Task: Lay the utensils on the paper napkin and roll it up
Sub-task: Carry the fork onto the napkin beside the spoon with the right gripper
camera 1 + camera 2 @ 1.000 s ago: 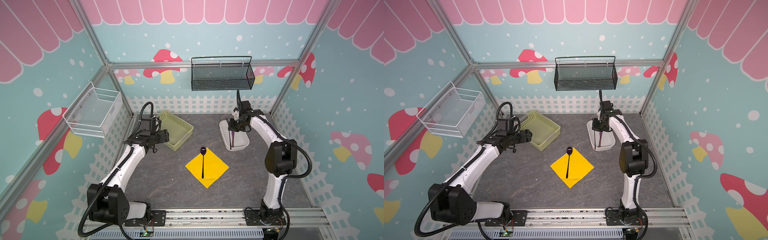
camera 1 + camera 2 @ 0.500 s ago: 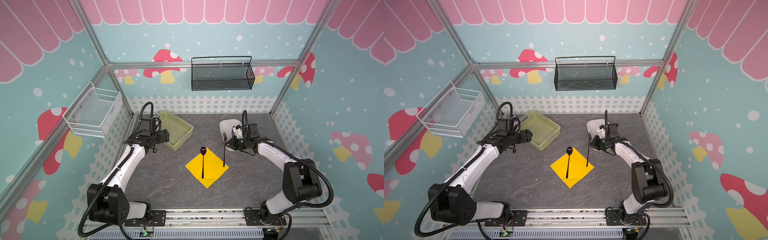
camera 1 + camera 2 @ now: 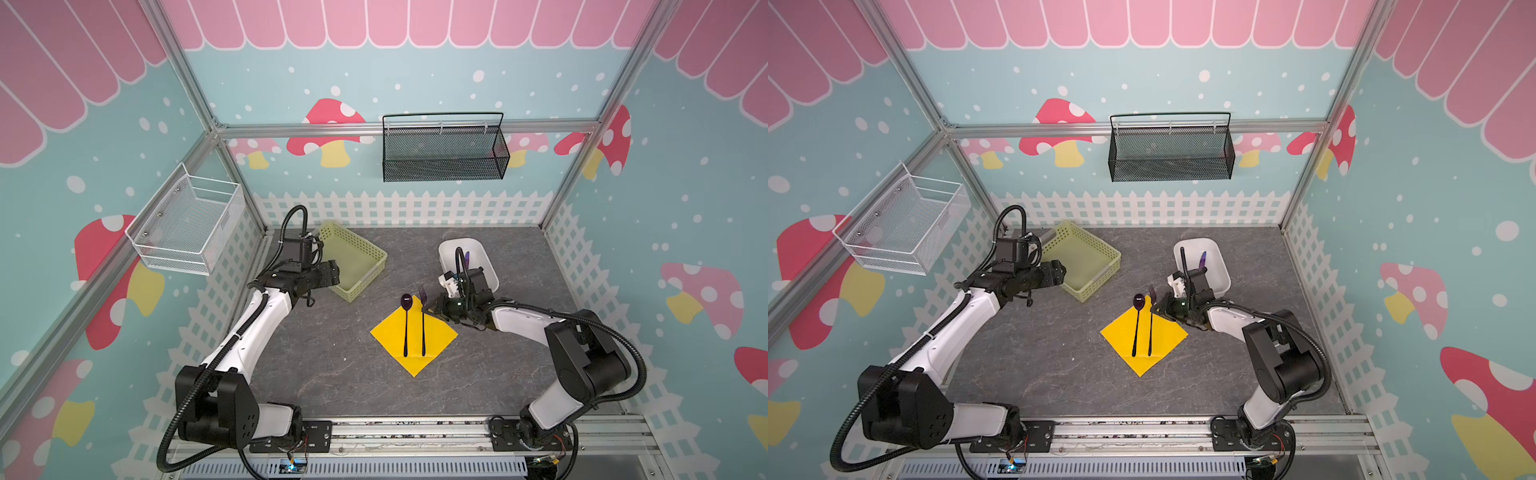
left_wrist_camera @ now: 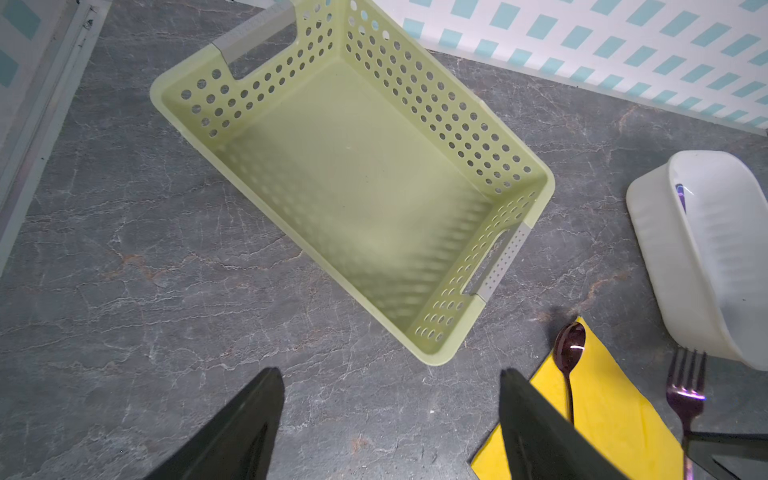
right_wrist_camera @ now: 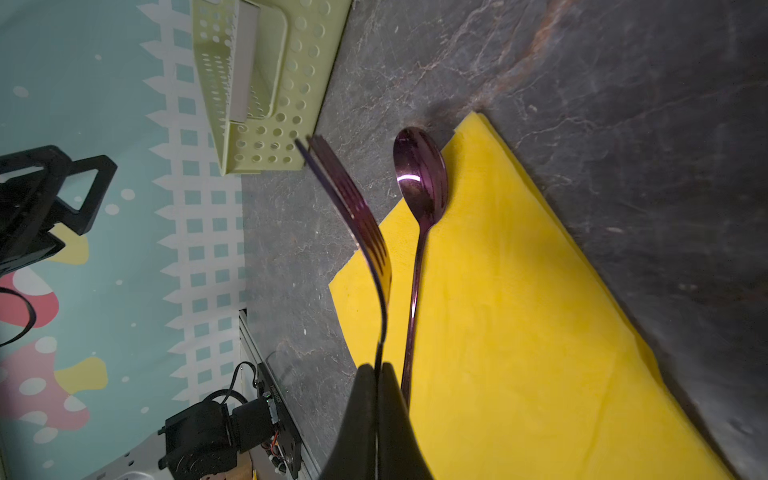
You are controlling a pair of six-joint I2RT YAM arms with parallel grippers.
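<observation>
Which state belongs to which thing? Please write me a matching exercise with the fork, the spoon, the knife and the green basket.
Things:
1. fork
2. spoon
3. knife
4. green basket

States:
a. empty
b. inside the white tub
c. lying on the yellow napkin, not gripped
d. pinched in the right gripper

Pairs: 1-d, 2-c, 3-b, 4-a

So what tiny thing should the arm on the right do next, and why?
Most likely it should lower the right gripper and let go of the slim dark metal fork. The fork is pinched near its neck and stretches over the thin yellow paper napkin, parallel to the dark purple metal spoon lying there, so it seems ready to be set down.
</observation>
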